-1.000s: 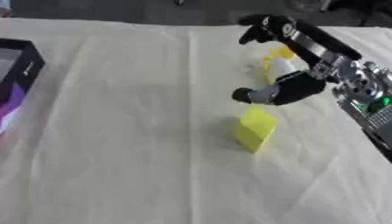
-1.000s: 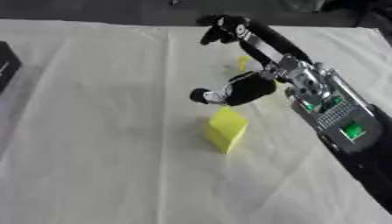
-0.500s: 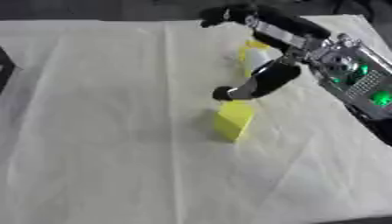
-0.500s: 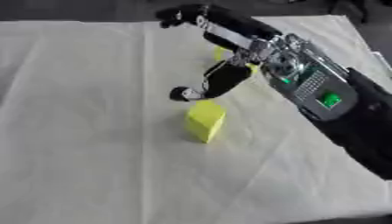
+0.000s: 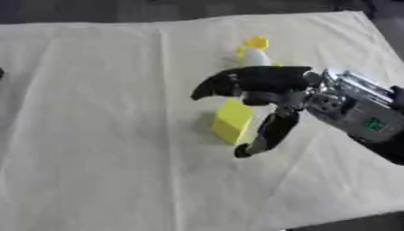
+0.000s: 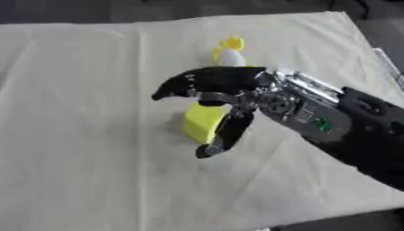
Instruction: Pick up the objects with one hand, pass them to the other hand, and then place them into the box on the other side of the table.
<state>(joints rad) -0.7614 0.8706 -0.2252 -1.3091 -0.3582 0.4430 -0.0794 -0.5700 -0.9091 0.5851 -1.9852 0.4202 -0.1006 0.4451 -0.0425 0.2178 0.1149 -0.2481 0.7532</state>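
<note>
A yellow block [image 5: 231, 121] stands on the cream cloth near the middle of the table. My right hand [image 5: 272, 83] comes in from the right and hovers over it, open. Its fingers [image 6: 185, 83] arch over the block's far left side, and the thumb [image 5: 268, 133] hangs down past its near right edge. I cannot tell whether any of them touches the block. Just behind the hand lies a small white rounded thing with yellow parts [image 5: 252, 50]. My left hand shows in neither view.
The cream cloth [image 5: 94, 135] covers the whole table. Its far edge runs along the top of the view, and the near edge cuts across the lower right corner [image 5: 347, 221]. A dark sliver shows at the left edge [image 5: 2, 72].
The camera has shifted, so the whole scene sits differently. My right hand has come down from above and behind the yellow block and now straddles it, thumb on the near side.
</note>
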